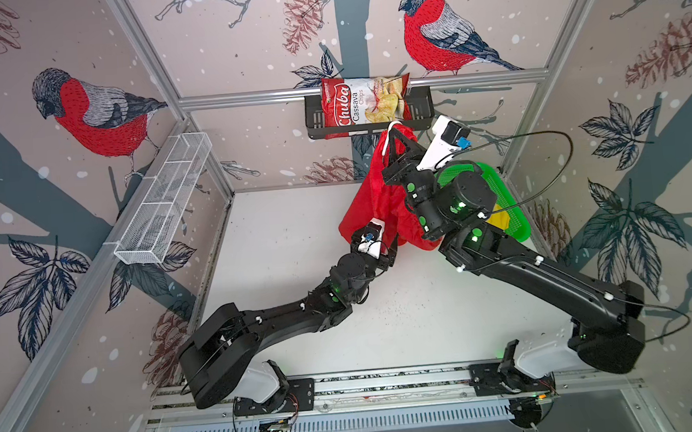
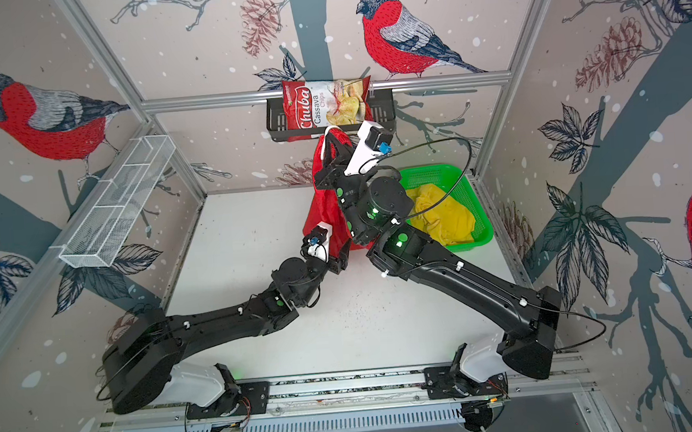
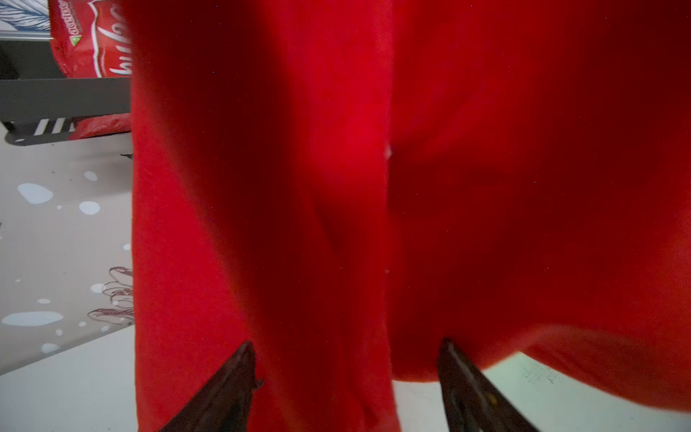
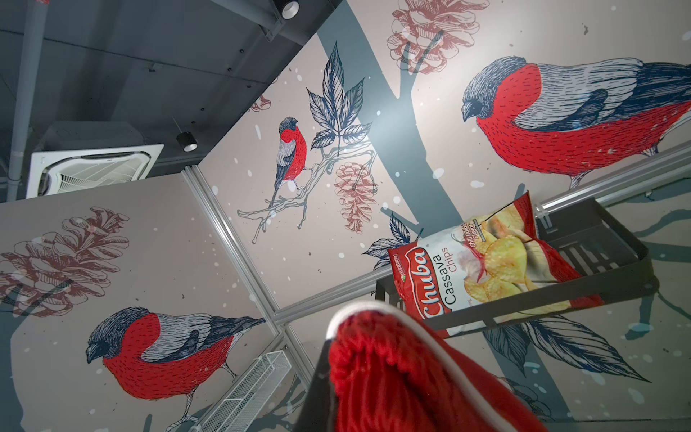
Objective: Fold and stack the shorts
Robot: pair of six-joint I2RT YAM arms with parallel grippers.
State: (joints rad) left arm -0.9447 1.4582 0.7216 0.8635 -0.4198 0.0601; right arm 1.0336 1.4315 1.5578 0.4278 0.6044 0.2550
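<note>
Right hand [image 1: 394, 138]: closed on the gathered waistband of the red shorts [image 1: 376, 198]. It is held high at upper centre in both top views, just below the chips bag [image 1: 363, 101] on the back wall. In the right wrist view the bunched elastic and the white drawstring [image 4: 368, 305] sit between its fingers. The garment hangs full length from that single pinch, with the legs trailing down toward the tabletop [image 1: 300, 295]. I cannot tell whether the hems touch it.

Left hand [image 3: 347, 344]: low by the hanging legs, near the centre of the top views. Its wrist view shows both fingers spread wide with red cloth draped in front of and between them. Nothing is clamped, so I log it as open.

Yellow shorts [image 2: 444, 214]: crumpled in the green basket [image 2: 475, 204], right of centre, with neither hand near them.

Handling judgement: the fabric looks thin, light and limp, with no stiffness. Hung from one point it will likely sag, twist and swing, and it probably slips through smooth fingers unless a thick part is taken. The best holds are the waistband, where the elastic gives bulk, and a hemmed leg edge or outer corner. For the left hand I would take a lower hem corner rather than mid-panel — then the two hands can stretch the piece flat before laying it down. I would avoid taking the drawstring alone, since it could pull through.
</note>
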